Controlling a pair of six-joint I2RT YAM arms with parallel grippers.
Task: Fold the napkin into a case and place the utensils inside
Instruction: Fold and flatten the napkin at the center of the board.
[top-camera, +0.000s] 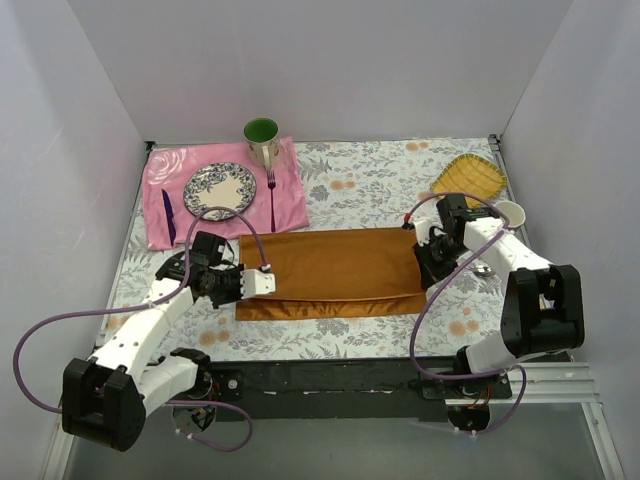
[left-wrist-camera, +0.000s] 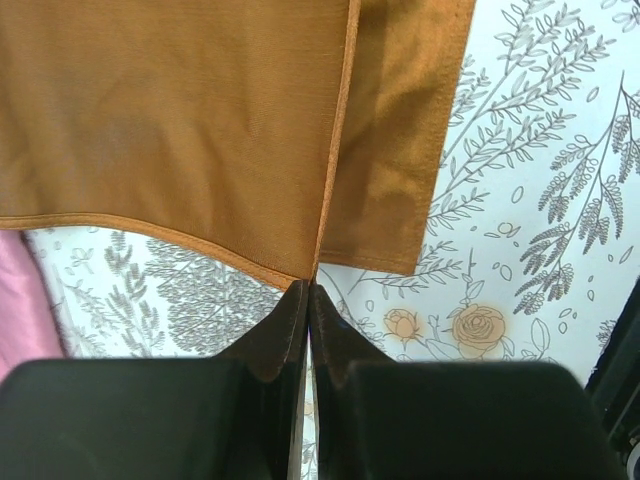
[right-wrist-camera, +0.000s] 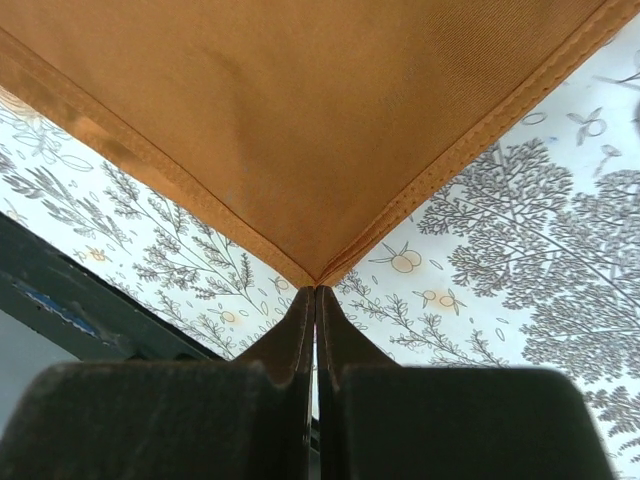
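The shiny rust-orange satin napkin (top-camera: 330, 265) is folded over, its top layer's front edge held stretched between the left gripper (left-wrist-camera: 308, 292) and right gripper (right-wrist-camera: 316, 293), with one corner caught right at each set of tips. Both grippers are pressed together on the fabric, presumably so the next fold is kept square.

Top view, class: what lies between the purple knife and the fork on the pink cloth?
A round floral-patterned plate, shown in the top view.

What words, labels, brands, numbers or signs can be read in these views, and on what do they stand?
No text is readable in any view.
The napkin is plain, with no lettering.
The tablecloth and the plate carry only floral patterns.
The mug shows no marking on the side in view.
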